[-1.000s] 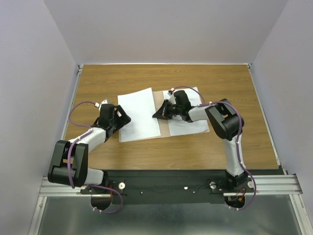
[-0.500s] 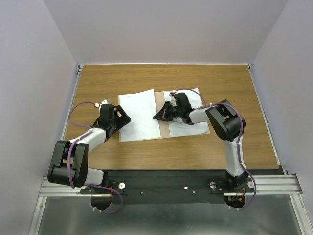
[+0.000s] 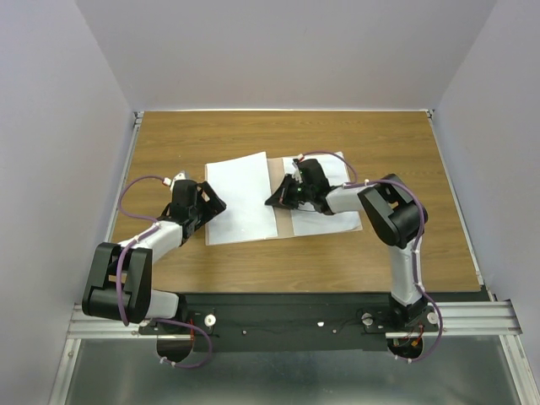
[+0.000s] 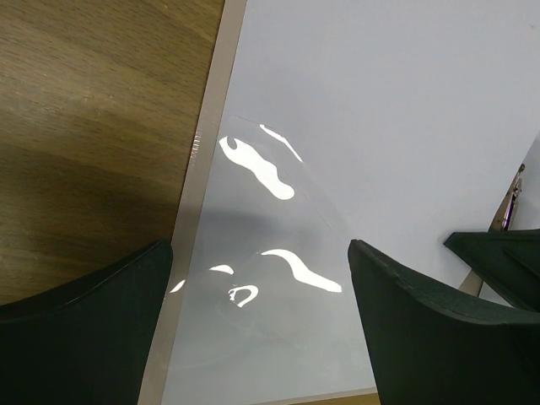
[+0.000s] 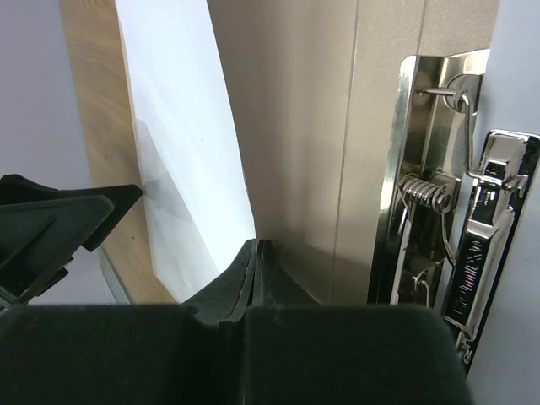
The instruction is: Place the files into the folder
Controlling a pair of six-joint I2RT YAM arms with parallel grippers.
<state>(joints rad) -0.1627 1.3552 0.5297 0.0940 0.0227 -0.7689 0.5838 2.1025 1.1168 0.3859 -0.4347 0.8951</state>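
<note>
The pinkish-tan folder [image 3: 285, 224] lies open in the middle of the table. One white sheet [image 3: 240, 198] lies on its left half, the other sheet [image 3: 326, 218] on its right half under my right arm. My left gripper [image 3: 211, 204] is open at the folder's left edge. In the left wrist view its jaws [image 4: 261, 253] straddle the clear glossy leaf [image 4: 270, 287], which lies over the sheet [image 4: 380, 101] beside the tan strip [image 4: 215, 110]. My right gripper [image 3: 275, 200] is shut at the spine. Its jaws [image 5: 257, 246] pinch the edge of the left sheet [image 5: 181, 152], which is lifted off the folder board [image 5: 295, 126].
A metal spring clip [image 5: 439, 194] is fixed along the folder's inner side, right of my right gripper. Bare wooden table [image 3: 253, 135] surrounds the folder. Grey walls close in the left, far and right sides. The arm bases stand on a black rail [image 3: 287, 316] at the near edge.
The left sheet's right edge has shifted slightly right and straightened. My right gripper has moved a little right with it. The left gripper has barely moved.
</note>
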